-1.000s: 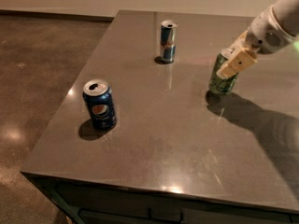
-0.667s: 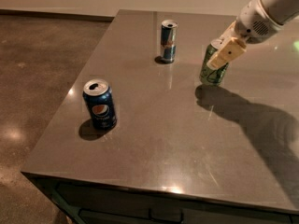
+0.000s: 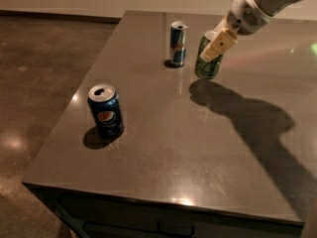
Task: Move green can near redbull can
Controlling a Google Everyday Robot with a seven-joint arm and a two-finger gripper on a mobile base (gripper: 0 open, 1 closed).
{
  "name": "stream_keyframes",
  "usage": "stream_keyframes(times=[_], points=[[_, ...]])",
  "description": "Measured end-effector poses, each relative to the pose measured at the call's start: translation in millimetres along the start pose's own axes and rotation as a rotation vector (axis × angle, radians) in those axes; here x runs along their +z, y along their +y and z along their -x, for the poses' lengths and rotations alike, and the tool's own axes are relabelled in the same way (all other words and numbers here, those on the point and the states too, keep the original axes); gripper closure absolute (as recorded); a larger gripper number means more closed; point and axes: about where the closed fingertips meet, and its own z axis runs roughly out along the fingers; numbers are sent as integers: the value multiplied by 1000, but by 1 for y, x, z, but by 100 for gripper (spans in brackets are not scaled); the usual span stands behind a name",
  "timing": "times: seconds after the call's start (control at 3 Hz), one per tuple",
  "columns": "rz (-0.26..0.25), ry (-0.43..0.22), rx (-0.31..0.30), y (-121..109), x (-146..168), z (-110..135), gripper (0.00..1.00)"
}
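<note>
The gripper (image 3: 216, 46) has its fingers pinching the green can (image 3: 208, 66) near its top, just beside the redbull can (image 3: 178, 43) on the grey worktop (image 3: 198, 148). The move looks nearly done — setting down and letting go remain. A Pepsi can (image 3: 105, 110) stands well apart — nothing blocks the way.

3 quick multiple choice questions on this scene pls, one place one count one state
1. In the camera view, the green can is on which side of the redbull can? A left B right C behind
2. How many cans? A two B three C four
3. The claw is: A open B shut on the green can C out of view

1 B: it is just right of it, not touching.
2 B: green, redbull, Pepsi can.
3 B: the claw clamps the green can's top.
</note>
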Motion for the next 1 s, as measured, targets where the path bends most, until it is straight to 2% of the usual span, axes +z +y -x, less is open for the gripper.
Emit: stream_keyframes(times=[0.33, 0.67, 1.0], points=[[-5, -8, 16, -5, 20, 18, 100], [-2, -4, 26, -8, 32, 26, 100], [-16, 28, 70, -19, 46, 21, 85]])
